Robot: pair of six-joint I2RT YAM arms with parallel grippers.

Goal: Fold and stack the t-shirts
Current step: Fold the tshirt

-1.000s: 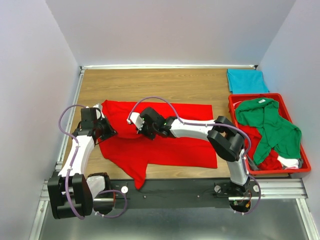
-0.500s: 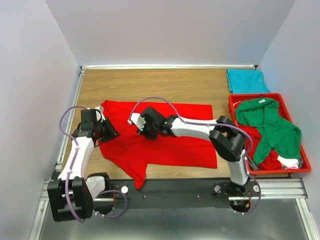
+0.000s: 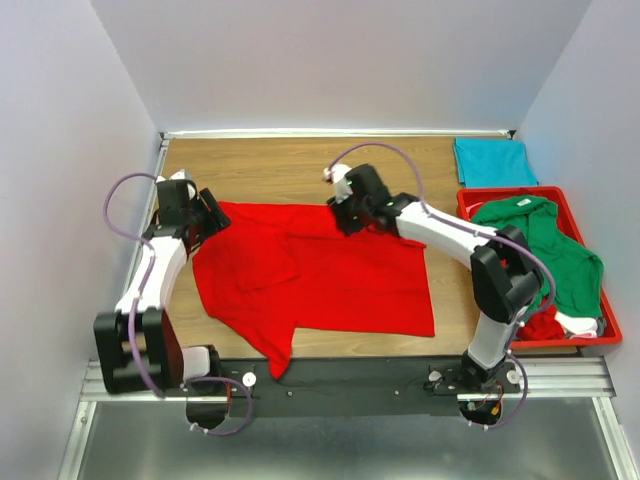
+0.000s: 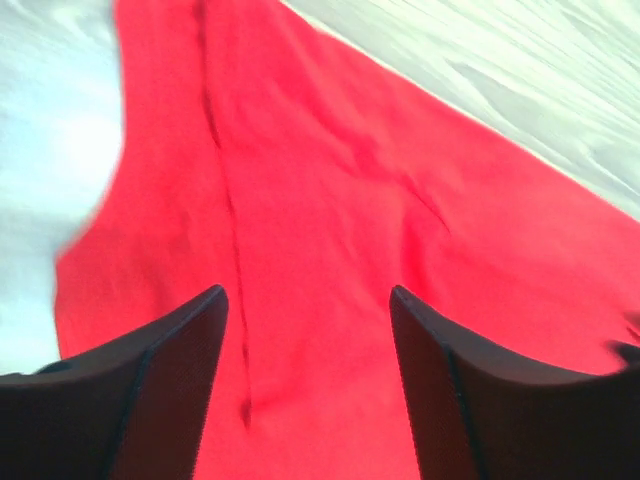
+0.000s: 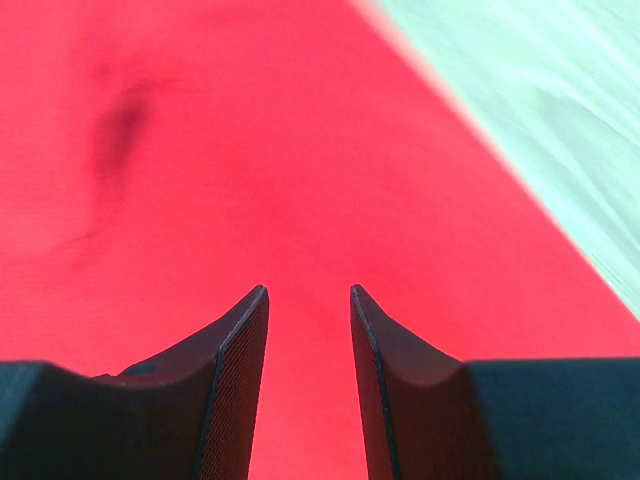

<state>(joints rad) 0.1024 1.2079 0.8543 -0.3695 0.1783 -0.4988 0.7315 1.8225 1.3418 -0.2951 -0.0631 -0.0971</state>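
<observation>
Wooden counter (image 3: 280,170): teal shirt (image 3: 493,162) folded, red shirt (image 3: 340,285) partly folded, green shirt (image 3: 540,250) waiting in tray (image 3: 608,338); left claw (image 4: 308,300) and right claw (image 5: 308,292) gape empty.

Matt red cloth t-shirt (image 3: 330,285) on wood-grain table (image 3: 260,170).

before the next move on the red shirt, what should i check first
1. left gripper free of cloth: ok, jaws apart, nothing between them.
2. right gripper free of cloth: ok, jaws apart, nothing between them.
3. red t-shirt fully on the table: not ok, one part drapes over the near edge.
4. Height of both grippers above the cloth: cannot tell.
5. teal t-shirt folded at the far right corner: ok.
6. green t-shirt folded: not ok, it lies crumpled in the red tray.
</observation>
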